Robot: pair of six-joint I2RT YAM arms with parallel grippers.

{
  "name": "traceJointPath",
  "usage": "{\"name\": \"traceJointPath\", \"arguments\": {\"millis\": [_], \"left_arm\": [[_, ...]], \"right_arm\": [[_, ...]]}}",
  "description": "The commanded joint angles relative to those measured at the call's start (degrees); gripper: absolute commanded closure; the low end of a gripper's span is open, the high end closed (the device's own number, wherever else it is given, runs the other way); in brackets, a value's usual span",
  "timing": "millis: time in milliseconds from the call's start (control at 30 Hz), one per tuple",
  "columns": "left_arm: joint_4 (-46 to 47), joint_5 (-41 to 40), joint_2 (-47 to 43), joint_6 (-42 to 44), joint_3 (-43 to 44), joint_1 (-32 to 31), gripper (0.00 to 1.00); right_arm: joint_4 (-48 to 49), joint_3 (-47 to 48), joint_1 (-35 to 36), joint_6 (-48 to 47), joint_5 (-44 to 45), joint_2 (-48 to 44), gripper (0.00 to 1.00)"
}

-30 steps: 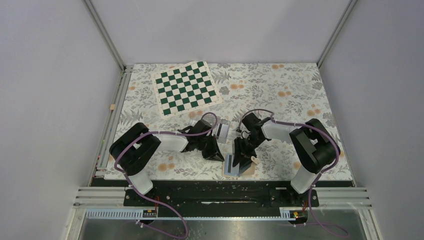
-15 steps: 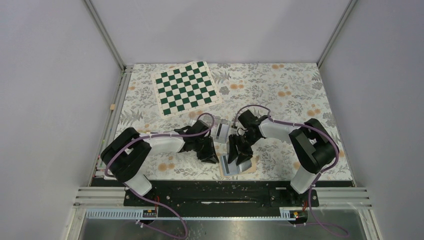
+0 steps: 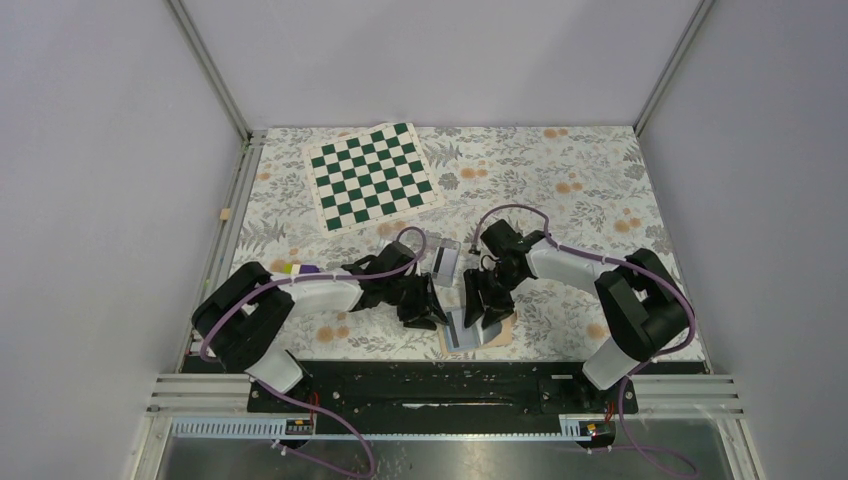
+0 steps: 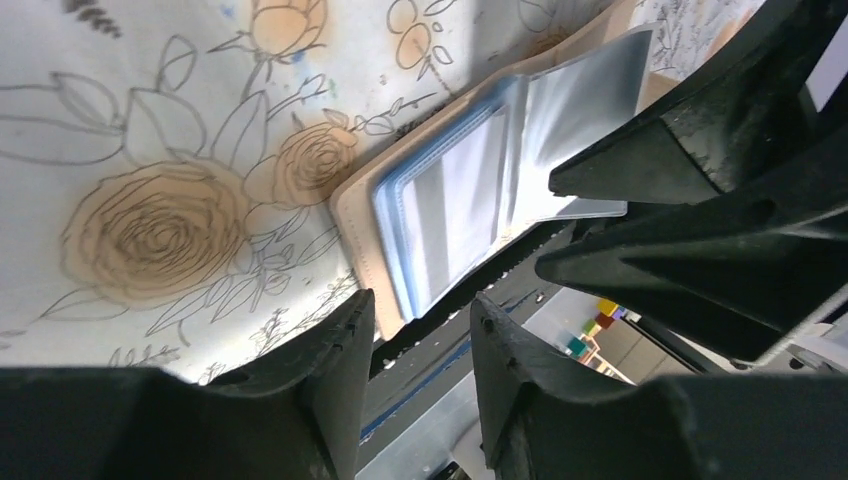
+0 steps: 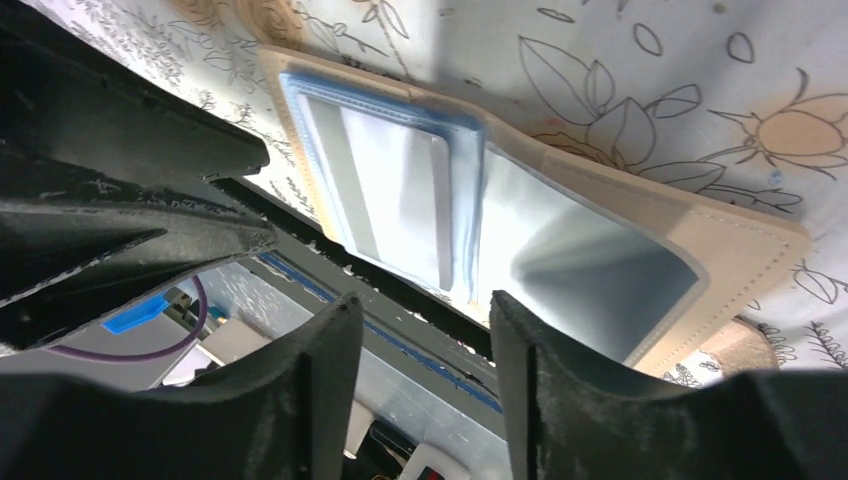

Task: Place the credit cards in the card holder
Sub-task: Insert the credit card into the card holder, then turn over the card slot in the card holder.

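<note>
The card holder (image 3: pixel 462 338) lies open at the table's front edge, tan outside and light blue inside with clear sleeves (image 4: pixel 450 200) (image 5: pixel 450 200). In its left sleeve sits a pale flat rectangle (image 5: pixel 375 185) that looks like one of the credit cards; another like it shows just behind the grippers. My left gripper (image 3: pixel 428 308) (image 4: pixel 420 320) hovers at the holder's left side, open, with nothing between its fingers. From the right, my right gripper (image 3: pixel 482 308) (image 5: pixel 425 320) hangs over the holder, also open and empty. Each wrist view shows the other gripper's black fingers (image 4: pixel 700 170) (image 5: pixel 130 180) close by.
A clear plastic box (image 3: pixel 446 258) stands just behind the two grippers. A small purple cube (image 3: pixel 308 270) lies by the left arm. A green-and-white chessboard mat (image 3: pixel 373 175) lies at the back left. The black base rail (image 3: pixel 440 375) runs right in front of the holder.
Both grippers have opened wider; the left one was shut a second ago. The left arm has moved higher and leftward, uncovering the purple cube. The right gripper has drawn back slightly.
</note>
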Motion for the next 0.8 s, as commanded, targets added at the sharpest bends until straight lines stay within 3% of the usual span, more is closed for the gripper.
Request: {"name": "traceJointPath", "arguments": {"millis": [0, 100, 367, 467, 600, 767], "left_arm": [[6.4, 3.7, 2.4, -1.6, 0.7, -0.3, 0.61], [7.4, 3.4, 3.9, -1.7, 0.5, -0.3, 0.61], [11.4, 3.5, 5.5, -2.7, -1.0, -0.4, 0.68], [9.2, 2.7, 4.8, -2.2, -0.4, -0.4, 0.73], [2.7, 0.0, 2.7, 0.2, 1.8, -0.6, 0.73], [2.1, 0.2, 0.8, -0.3, 2.7, -1.1, 0.72]], "right_arm": [[-2.1, -1.0, 0.4, -1.6, 2.6, 0.7, 0.5], [-2.1, -1.7, 0.4, -1.8, 3.4, 1.6, 0.64], [-1.9, -2.9, 0.4, -2.2, 3.7, 2.4, 0.84], [-1.6, -2.9, 0.4, -2.1, 3.5, 2.8, 0.88], [-1.2, -2.8, 0.4, -2.0, 3.4, 3.6, 0.91], [-1.0, -2.7, 0.5, -1.9, 3.2, 4.1, 0.93]]}}
